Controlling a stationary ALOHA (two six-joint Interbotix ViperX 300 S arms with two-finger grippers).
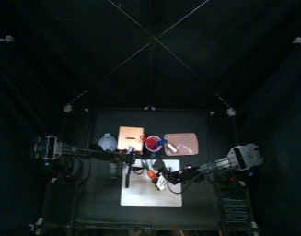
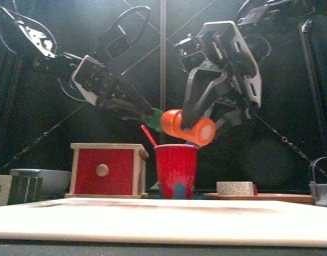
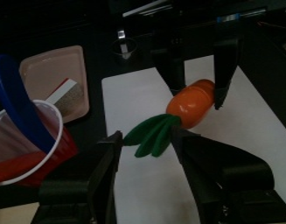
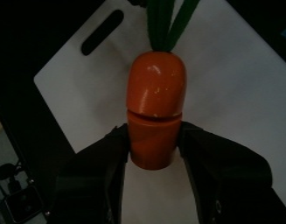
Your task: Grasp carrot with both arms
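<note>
Found one carrot (image 4: 156, 96) lifted above the white mat (image 4: 75, 70), pinched at the end away from its leaves by the right gripper (image 4: 155, 140), with the left gripper (image 3: 151, 144) spread wide over the mat just short of the green leaves. Judged light, stiff and smooth, probably slippery under hard jaws, so best taken on the orange body next to the leaves, clear of the other grip. Counted one carrot, one mat, one red cup (image 3: 28, 140) beside the mat, two grippers
</note>
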